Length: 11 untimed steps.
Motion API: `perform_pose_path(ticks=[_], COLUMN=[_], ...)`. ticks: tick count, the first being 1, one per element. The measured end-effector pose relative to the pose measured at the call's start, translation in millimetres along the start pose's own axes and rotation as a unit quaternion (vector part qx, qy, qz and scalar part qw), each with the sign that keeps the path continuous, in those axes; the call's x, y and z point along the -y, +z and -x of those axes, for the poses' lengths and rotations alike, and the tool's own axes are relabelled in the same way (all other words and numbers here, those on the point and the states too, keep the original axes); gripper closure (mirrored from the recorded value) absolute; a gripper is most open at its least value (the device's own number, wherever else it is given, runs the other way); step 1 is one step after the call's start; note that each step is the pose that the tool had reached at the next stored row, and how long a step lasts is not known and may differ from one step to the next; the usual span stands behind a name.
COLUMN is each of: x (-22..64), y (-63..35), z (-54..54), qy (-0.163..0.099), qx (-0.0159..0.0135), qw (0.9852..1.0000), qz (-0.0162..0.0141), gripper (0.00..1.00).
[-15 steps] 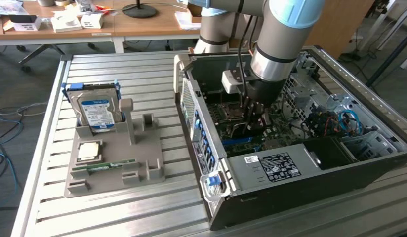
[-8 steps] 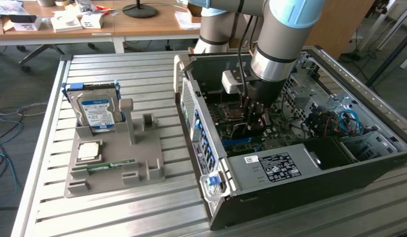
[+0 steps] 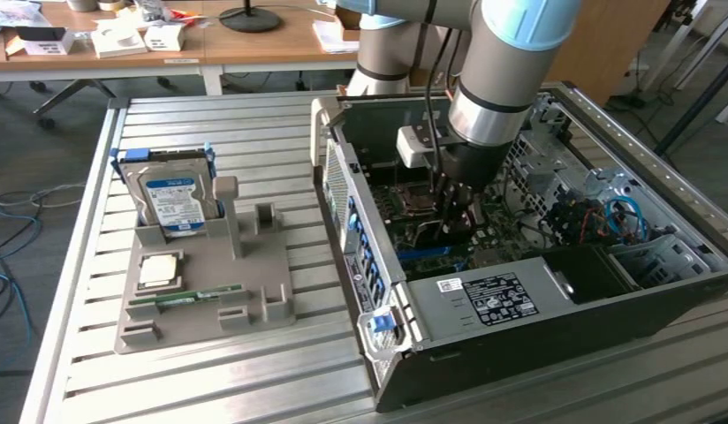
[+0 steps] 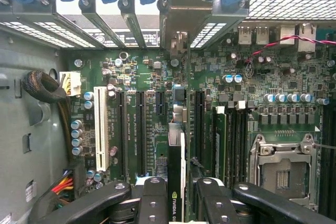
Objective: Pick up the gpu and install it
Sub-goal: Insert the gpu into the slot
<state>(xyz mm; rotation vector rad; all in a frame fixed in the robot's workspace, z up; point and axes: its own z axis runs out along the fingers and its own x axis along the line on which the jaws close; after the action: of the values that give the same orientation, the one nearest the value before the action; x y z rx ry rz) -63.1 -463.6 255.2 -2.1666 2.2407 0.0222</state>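
Gripper (image 4: pixel 176 199): jaws are clamping the gpu by its two flat faces, inside the computer case (image 3: pixel 553 340).
Gpu (image 4: pixel 176 153): is standing edge-on over the motherboard (image 4: pixel 142 77), among the black expansion slots. Whether it is touching, I cannot tell.
Handling: probably light, stiff and fragile, so gripping bare card faces is looking safest.
Writing: "NVIDIA" is showing along the card's edge.

one gpu (image 4: pixel 176 174), one hard drive (image 3: pixel 176 199), two memory sticks (image 3: pixel 187 299), one computer case (image 3: pixel 518 353).

Even, soft room light, computer case (image 3: pixel 494 353) interior shadowed, vent grilles (image 4: pixel 286 1) perhaps overexposed
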Motion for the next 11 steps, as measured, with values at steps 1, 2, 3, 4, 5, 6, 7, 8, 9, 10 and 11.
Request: perform_pose_path(ticks=[1,2,3,4,5,6,7,8,9,10,11], x=[0.0,0.0,0.0,0.0,0.0,0.0,0.0,0.0,0.0,0.0,0.0], y=[0.0,-0.1,-0.1,-0.1,0.0,0.0,0.0,0.0,0.1,0.3,1.0], z=[0.0,-0.1,-0.1,0.0,0.0,0.0,0.0,0.0,0.0,0.0,0.0], qy=[0.0,0.0,0.0,0.001,0.001,0.001,0.001,0.001,0.001,0.001,0.001], qx=[-0.0007,-0.0013,-0.0016,-0.0019,-0.0021,-0.0024,-0.0025,-0.0025,-0.0026,-0.0025,-0.0023], qw=[1.0,1.0,1.0,1.0,1.0,1.0,1.0,1.0,1.0,1.0,1.0], qz=[0.0,0.0,0.0,0.0,0.0,0.0,-0.0001,0.0,0.0,-0.0001,-0.0001], gripper=[0.74,0.74,0.74,0.74,0.74,0.74,0.74,0.74,0.74,0.74,0.74])
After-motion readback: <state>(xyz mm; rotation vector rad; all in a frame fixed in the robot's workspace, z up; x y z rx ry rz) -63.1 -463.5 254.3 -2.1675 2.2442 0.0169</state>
